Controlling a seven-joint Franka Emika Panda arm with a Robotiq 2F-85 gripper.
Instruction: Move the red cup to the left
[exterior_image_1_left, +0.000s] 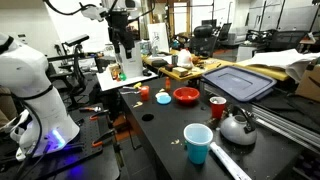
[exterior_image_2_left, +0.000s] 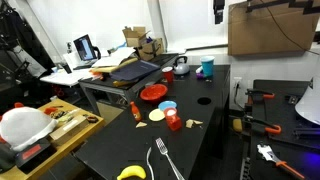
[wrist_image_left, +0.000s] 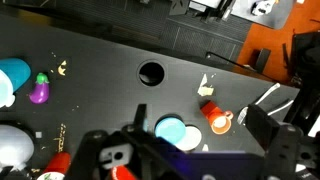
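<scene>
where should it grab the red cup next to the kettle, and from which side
Probably from above, closing across the upper wall of the red cup. It stands upright with its round mouth up and shows no handle. The kettle sits close beside it, so coming in from the side looks crowded.

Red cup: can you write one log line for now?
red cup: upright on black table, beside steel kettle | tool: high up, away from cup | grasp: not yet

Cluttered lab or workshop.
A black workbench (exterior_image_2_left: 100, 150), a laptop (exterior_image_2_left: 86, 47) on a crowded desk (exterior_image_2_left: 58, 72), a large cardboard box (exterior_image_2_left: 265, 30) nearby.
</scene>
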